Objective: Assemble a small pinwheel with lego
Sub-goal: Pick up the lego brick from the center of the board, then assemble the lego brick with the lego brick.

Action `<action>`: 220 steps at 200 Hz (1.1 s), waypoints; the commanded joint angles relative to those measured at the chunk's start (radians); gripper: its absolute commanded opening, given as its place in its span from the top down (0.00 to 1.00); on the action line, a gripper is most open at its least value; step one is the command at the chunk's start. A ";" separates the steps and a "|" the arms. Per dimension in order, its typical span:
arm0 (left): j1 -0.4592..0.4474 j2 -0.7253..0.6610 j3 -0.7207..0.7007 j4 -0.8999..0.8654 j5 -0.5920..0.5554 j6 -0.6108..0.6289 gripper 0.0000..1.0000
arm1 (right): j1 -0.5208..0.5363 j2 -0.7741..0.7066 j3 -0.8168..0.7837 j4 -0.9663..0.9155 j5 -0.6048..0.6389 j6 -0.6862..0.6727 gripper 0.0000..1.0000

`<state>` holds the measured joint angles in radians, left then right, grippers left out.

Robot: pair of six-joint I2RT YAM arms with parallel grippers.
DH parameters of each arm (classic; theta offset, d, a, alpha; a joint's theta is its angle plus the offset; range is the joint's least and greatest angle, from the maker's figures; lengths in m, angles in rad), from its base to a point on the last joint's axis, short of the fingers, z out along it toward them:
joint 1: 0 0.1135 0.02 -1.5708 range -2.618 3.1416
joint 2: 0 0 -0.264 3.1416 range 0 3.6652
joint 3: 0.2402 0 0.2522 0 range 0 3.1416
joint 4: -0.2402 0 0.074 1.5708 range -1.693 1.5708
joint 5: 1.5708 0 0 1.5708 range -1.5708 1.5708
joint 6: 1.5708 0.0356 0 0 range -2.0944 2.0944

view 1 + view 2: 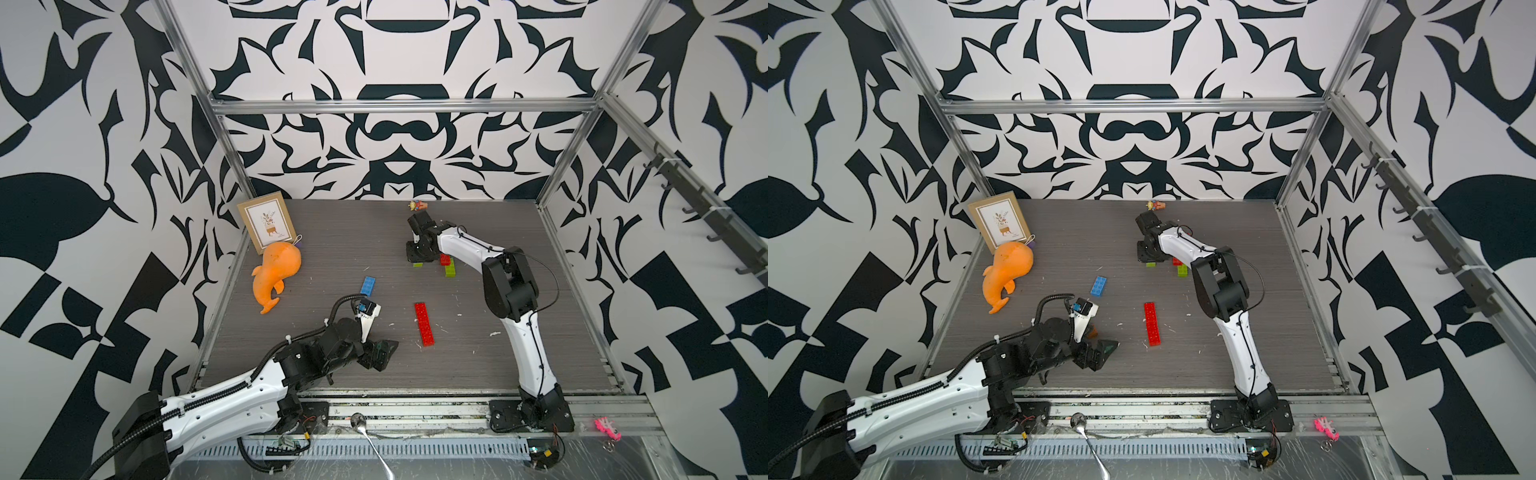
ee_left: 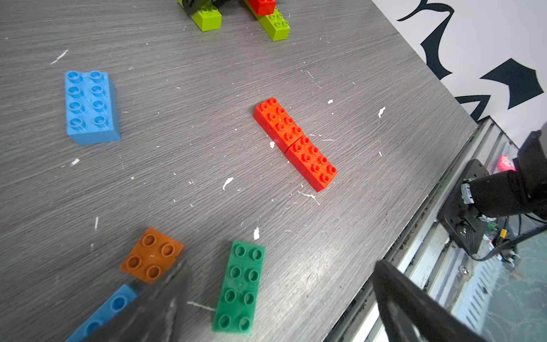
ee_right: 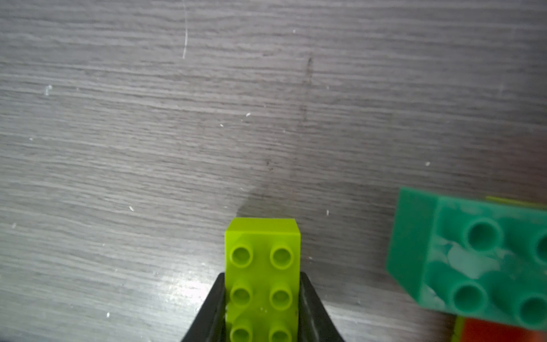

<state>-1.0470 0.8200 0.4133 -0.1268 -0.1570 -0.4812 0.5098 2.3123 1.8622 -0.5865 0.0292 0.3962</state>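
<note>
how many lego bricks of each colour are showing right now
red lego: 3
lime lego: 2
blue lego: 2
dark green lego: 2
orange lego: 1
total: 10

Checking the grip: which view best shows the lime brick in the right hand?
Right wrist view: the lime brick shows close, studs up, the right hand closed on its long sides. Both top views show only its end under the hand; the left wrist view catches it cropped.
</note>
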 commanded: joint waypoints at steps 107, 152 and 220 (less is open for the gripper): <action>0.005 -0.051 -0.025 0.154 0.205 -0.071 0.00 | 0.173 -0.896 -0.804 0.119 0.059 0.118 0.98; 0.049 0.028 -0.037 0.250 0.365 -0.100 0.00 | 0.290 -1.099 -1.043 0.115 0.093 0.196 1.00; 0.086 0.123 -0.021 0.265 0.401 -0.051 0.01 | 0.334 -0.949 -1.075 0.216 0.110 0.229 1.00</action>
<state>-0.9718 0.9432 0.3977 0.1062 0.2089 -0.5507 0.8364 1.3285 0.7929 -0.4427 0.1093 0.5941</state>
